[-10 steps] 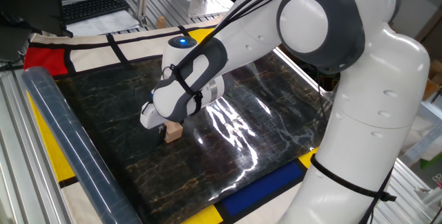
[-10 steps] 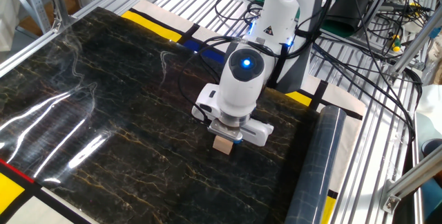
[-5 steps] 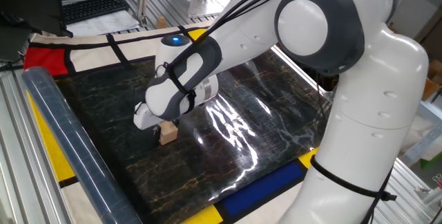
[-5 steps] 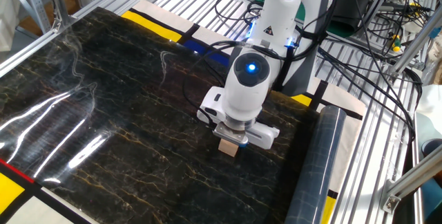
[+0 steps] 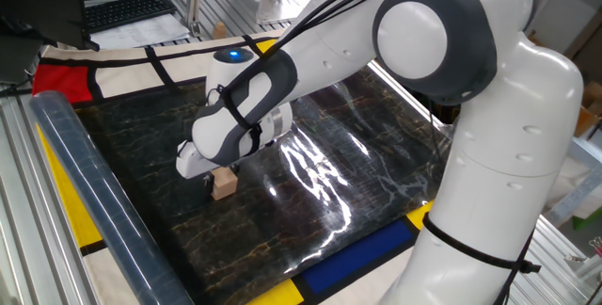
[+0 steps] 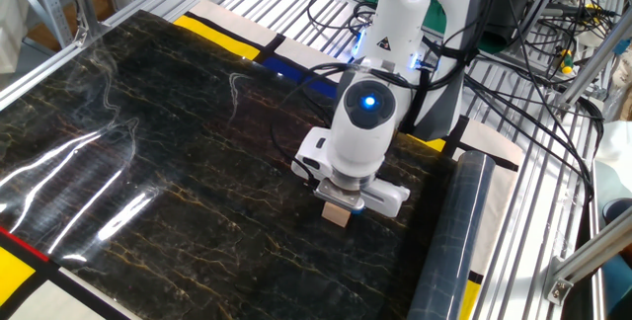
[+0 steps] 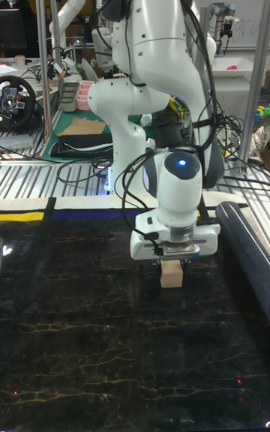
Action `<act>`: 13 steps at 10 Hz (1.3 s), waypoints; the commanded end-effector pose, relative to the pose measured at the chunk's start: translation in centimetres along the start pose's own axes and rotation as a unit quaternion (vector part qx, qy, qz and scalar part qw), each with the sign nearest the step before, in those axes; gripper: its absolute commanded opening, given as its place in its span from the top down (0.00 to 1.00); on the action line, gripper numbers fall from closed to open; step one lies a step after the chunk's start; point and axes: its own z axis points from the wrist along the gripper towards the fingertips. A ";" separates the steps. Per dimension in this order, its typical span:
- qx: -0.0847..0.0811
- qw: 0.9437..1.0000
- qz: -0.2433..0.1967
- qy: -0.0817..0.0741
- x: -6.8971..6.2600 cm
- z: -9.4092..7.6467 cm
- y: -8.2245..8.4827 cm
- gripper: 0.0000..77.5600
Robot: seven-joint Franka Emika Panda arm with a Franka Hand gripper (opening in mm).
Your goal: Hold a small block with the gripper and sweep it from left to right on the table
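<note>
The small block [image 5: 223, 185] [image 6: 337, 215] [image 7: 172, 274], a light tan wooden cube, rests on the glossy black marble-patterned table [image 5: 310, 211] [image 6: 148, 172] [image 7: 90, 342]. My gripper [image 5: 218, 176] [image 6: 340, 204] [image 7: 173, 259] comes straight down onto it and is shut on its upper part. The white wrist housing hides the fingers in one of the two side views. In the tall view the block sits right of the table's middle, close to a dark roll.
A dark rolled tube [image 5: 94, 201] [image 6: 449, 251] [image 7: 247, 252] lies along the table edge nearest the block. Yellow, blue, red and white panels [image 5: 348, 253] border the sheet. Cables [image 6: 513, 24] and metal rails [image 6: 523, 221] lie beyond the roll.
The gripper and the block have slid together across the sheet toward the dark roll, by less than a block's width in all.
</note>
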 end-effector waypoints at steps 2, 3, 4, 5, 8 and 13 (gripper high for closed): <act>0.003 1.000 -0.002 0.001 -0.2 -0.1 -0.8 0.99; 0.004 1.000 -0.006 0.003 -0.5 -0.4 -1.5 0.99; 0.005 1.000 -0.008 0.005 -0.7 -0.7 -1.9 0.99; 0.009 1.000 -0.012 0.007 -1.0 -1.2 -2.8 0.99; 0.007 1.000 -0.011 0.006 -1.2 -0.4 -2.7 0.99; -0.006 1.000 -0.006 0.005 -1.4 1.2 -1.1 0.99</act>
